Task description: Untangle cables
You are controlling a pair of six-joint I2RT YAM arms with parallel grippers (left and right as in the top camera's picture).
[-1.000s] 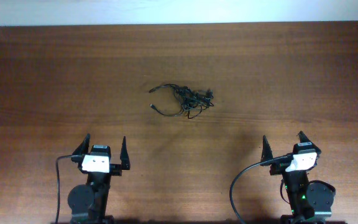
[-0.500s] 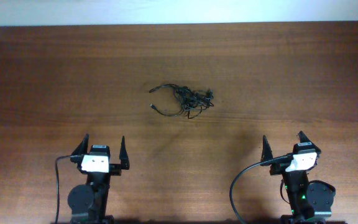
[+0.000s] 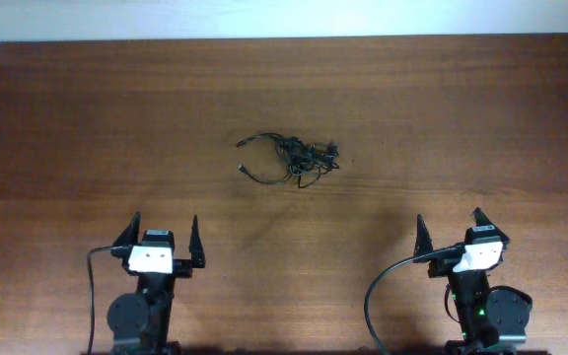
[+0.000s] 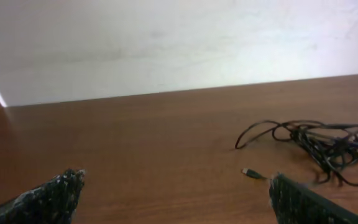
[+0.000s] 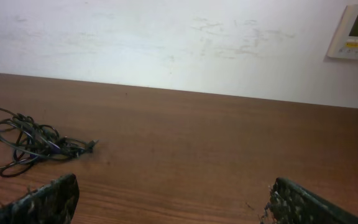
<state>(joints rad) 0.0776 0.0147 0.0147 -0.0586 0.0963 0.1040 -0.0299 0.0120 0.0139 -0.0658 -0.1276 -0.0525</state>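
Note:
The cables (image 3: 300, 158) lie as one small knotted clump of thin black cords in the middle of the wooden table, with a loop and a plug end (image 3: 243, 169) trailing to the left. In the left wrist view the cables (image 4: 328, 144) sit ahead and to the right, a loose plug (image 4: 250, 173) nearest. The right wrist view shows the cables (image 5: 33, 142) far left. My left gripper (image 3: 165, 233) and right gripper (image 3: 450, 227) both stand open and empty near the front edge, well short of the clump.
A white wall runs along the table's far edge (image 3: 284, 37). A wall-mounted control panel (image 5: 355, 31) shows at the upper right of the right wrist view. Thick black arm cables (image 3: 383, 296) hang beside each arm base.

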